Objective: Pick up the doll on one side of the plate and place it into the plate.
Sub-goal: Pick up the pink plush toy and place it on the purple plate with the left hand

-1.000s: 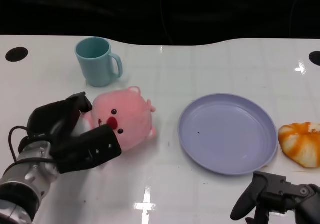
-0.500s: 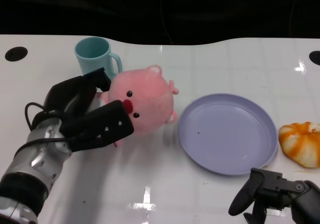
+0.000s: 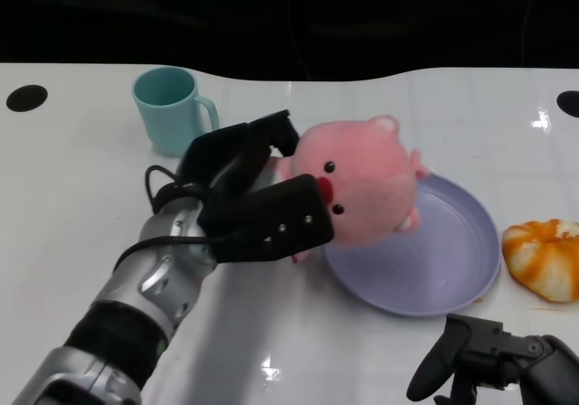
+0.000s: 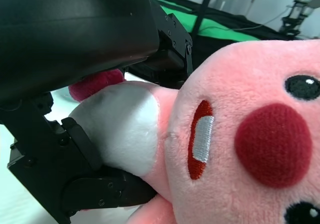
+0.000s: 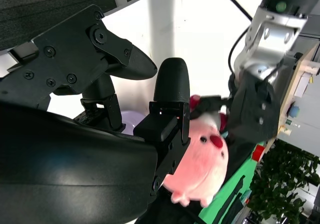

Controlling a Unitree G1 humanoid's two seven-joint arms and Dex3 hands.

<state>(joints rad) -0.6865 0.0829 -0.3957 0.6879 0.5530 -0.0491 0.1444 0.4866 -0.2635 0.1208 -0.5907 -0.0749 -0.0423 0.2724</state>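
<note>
Starting at the far left of the head view, we see a round black hole (image 3: 26,98) in the glossy white table (image 3: 81,206), and to its right a light teal ceramic mug (image 3: 169,108) standing upright with its handle toward the plate side. Next comes our left hand (image 3: 249,202), its black fingers wrapped around the back and underside of the round pink plush doll with a red nose and black bead eyes (image 3: 357,193); the hand grips the doll firmly, with one set of fingers above it and a thick one below. The left wrist view shows the same grasp from close up: the doll (image 4: 235,134) fills most of the picture, with its white belly patch pressed between the black fingers (image 4: 75,184). The doll is lifted clear of the table and hangs over the far-left rim of the round lavender plastic plate (image 3: 452,269), covering part of that rim; we cannot tell whether its lower edge touches the plate. Right of the plate, just beside its rim, lies an orange-and-white ridged plush pumpkin (image 3: 545,257). At the lower right our right hand (image 3: 493,360) hovers well above the table, holding nothing, its fingers loosely apart and pointing down.
</note>
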